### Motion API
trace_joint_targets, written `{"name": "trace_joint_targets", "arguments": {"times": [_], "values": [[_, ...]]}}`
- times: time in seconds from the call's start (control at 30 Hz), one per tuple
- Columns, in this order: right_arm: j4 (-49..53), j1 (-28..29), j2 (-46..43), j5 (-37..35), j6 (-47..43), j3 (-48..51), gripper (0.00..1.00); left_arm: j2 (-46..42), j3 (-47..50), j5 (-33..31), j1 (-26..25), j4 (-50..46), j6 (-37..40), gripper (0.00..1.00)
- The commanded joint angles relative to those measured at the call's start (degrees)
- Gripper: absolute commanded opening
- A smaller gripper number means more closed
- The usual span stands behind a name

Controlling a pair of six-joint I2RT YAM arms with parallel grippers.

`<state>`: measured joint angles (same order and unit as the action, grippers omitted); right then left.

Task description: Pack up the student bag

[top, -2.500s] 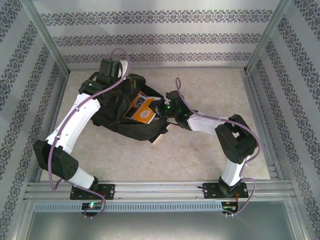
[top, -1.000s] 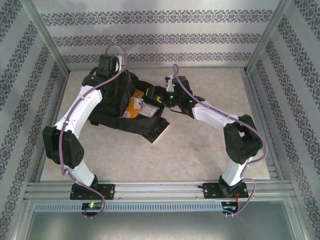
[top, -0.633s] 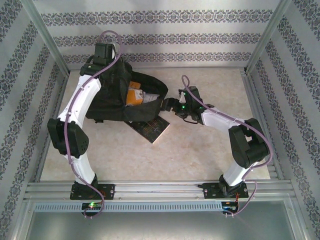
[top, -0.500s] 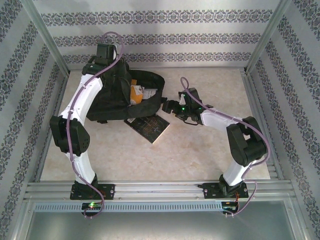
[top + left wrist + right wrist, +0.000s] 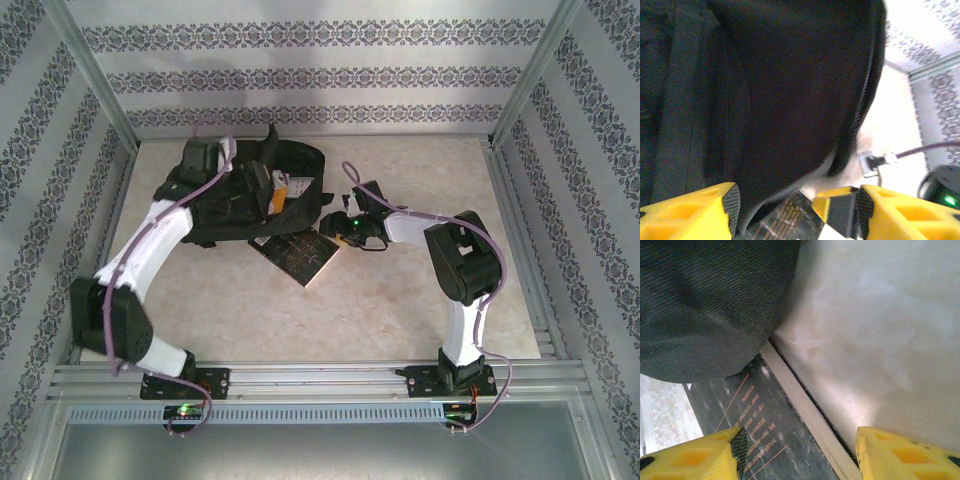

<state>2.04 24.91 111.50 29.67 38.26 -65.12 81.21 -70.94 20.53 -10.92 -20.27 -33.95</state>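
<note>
Two YAM arms close in on the student bag (image 5: pixel 230 220), a black backpack slumped toward the far-left part of the tabletop (image 5: pixel 400 330). Lettering: rows of small orange print and thin orange lines on the dark cover of a book (image 5: pixel 303 257), too blurred to read. The book lies flat w/ one corner tucked under the bag's near-right edge, pale page block showing. An orange item (image 5: pixel 283 190) w/ a white patch peeks from the bag's open top; its markings can't be read.

L gripper (image 5: pixel 797 205) sits right at the bag's fabric, beside a zip (image 5: pixel 867 85) along the curved rim, yellow fingers (image 5: pixel 695 212) spread wide, nothing pinched btwn them. R gripper (image 5: pixel 797 452), just right of the bag, hovers over the book's edge, jaws likewise parted and gripping nothing.

Surface is pale beige, faintly mottled. Walls (image 5: pixel 320 75) on three sides carry grey ornamental bands, w/ aluminium posts (image 5: pixel 95 85) at the corners and a rail (image 5: pixel 320 378) by the arm bases. Bare tabletop stretches right of the bag and btwn bag and rail; left of and behind the bag, the walls are near.
</note>
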Motion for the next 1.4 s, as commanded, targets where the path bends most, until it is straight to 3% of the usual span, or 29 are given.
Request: {"name": "trace_joint_targets", "arguments": {"times": [0.0, 0.2, 0.43, 0.67, 0.93, 1.27, 1.37], "values": [[4.2, 2.9, 0.8, 0.7, -4.1, -1.8, 0.55, -6.9, 6.7, -1.9, -0.3, -0.7, -6.3, 0.66], [3.5, 8.4, -0.5, 2.7, -2.8, 3.2, 0.45, -15.5, 24.9, -2.0, -0.5, -1.9, -15.3, 0.67], [6.0, 13.8, -4.0, 2.8, -4.0, 6.6, 0.38, -22.0, 38.6, -3.8, -0.5, 1.1, -15.7, 0.67], [10.4, 12.7, -2.0, 0.4, -3.5, 0.0, 0.32, -20.7, 40.6, -4.5, -0.7, 5.7, -16.8, 0.64], [15.8, 12.7, 5.2, -2.6, -3.4, -10.5, 0.32, -11.6, 42.7, -6.6, -3.9, 15.6, -20.8, 0.57], [15.9, 13.3, 8.4, 2.6, -1.6, -13.9, 0.27, -2.1, 42.0, -6.1, -5.1, 21.7, -19.5, 0.51], [18.1, 13.4, 7.0, -1.1, -3.8, -13.6, 0.27, -1.2, 41.9, -5.8, -5.2, 22.3, -19.2, 0.50]]}}
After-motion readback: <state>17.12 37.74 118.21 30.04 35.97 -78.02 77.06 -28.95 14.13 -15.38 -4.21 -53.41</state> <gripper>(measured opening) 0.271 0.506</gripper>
